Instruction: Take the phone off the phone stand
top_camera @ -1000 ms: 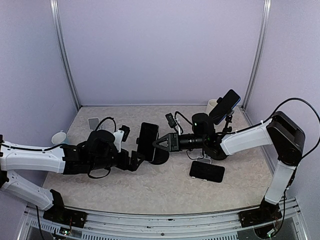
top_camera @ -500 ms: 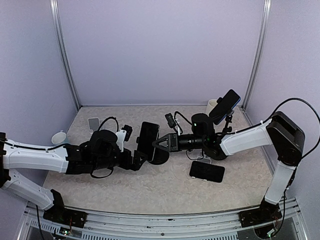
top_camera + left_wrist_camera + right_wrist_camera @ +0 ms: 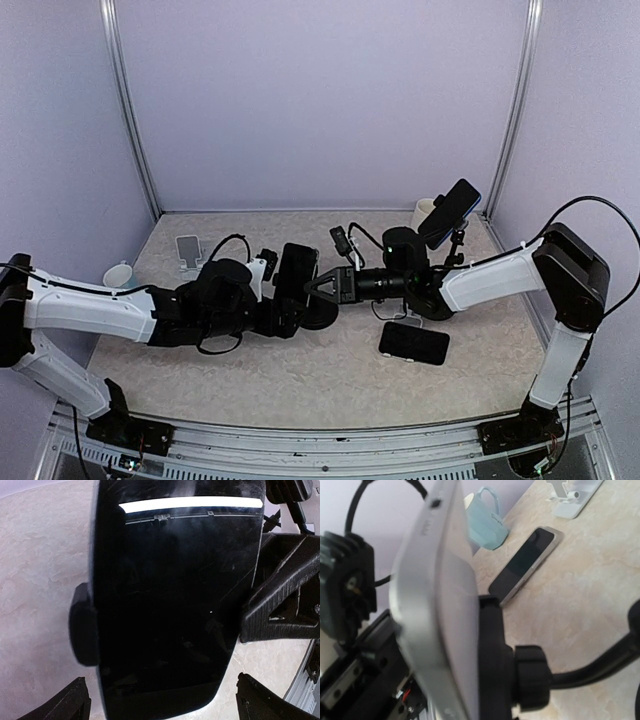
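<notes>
The left gripper's point(image 3: 287, 303) jaws stand at their widest and hold nothing. In the left wrist view its two black fingertips point(image 3: 74, 703) sit in the lower corners of the frame, either side of the phone's point(image 3: 175, 595) bottom edge and clear of it. The right gripper's point(image 3: 318, 286) jaws are drawn in to a narrow wedge at the back of the phone stand point(image 3: 495, 650). Whether they pinch it I cannot tell.

The phone is in the middle of the top view, upright in the stand. Its front is a slab of glossy black glass with rounded corners, faintly smudged, and a bright strip of light reflects near its top. Its back is matte silver with a small button on the side edge. A rounded black clamp pad point(image 3: 82, 630) presses its left edge, and a black knurled knob joins the holder to a curved arm.

The table point(image 3: 300, 385) is pale, marbled and stone-like. Lower right of centre a second dark phone point(image 3: 413, 343) lies flat. At upper right a blue-edged phone point(image 3: 458, 208) tilts on a thin stand beside a white cup point(image 3: 424, 211). At left are a pale mug point(image 3: 118, 274) and a small white holder point(image 3: 187, 248).
</notes>
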### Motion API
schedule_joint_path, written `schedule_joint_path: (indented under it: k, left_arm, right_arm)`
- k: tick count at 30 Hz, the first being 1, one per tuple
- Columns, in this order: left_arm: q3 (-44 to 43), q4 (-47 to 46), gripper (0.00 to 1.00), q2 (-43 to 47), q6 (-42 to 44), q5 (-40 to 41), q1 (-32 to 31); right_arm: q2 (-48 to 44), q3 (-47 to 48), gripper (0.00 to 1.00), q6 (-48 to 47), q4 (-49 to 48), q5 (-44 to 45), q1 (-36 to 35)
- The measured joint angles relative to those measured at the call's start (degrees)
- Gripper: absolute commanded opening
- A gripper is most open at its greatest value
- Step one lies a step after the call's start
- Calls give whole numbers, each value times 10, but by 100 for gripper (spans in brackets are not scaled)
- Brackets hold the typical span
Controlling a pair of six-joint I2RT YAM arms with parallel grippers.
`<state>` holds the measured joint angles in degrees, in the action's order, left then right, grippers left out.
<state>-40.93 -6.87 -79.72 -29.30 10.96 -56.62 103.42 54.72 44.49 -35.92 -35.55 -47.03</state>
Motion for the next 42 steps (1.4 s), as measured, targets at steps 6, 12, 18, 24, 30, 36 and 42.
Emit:
schedule_joint_path:
  k: [6,12,18,24,30,36,42]
  left_arm:
    - [-61,28,98,-42,3,37,-22]
    - [-102,73,91,-79,8,91,-36]
    - [-115,93,76,-97,9,121,-40]
    - [-115,100,56,-98,10,136,-42]
    - [-112,99,44,-95,7,136,-39]
    - [-99,97,39,-77,4,114,-27]
    - [-94,97,34,-70,2,98,-16]
  right_arm:
    - [0,0,4,3,-2,11,-7]
    - [0,0,0,5,-3,17,-9]
    - [0,0,0,5,-3,19,-11]
    - [0,0,0,5,-2,21,-12]
    - [0,0,0,4,-2,21,-12]
    - [0,0,0,4,-3,32,-16]
    - [-1,-9,0,5,-16,37,-17]
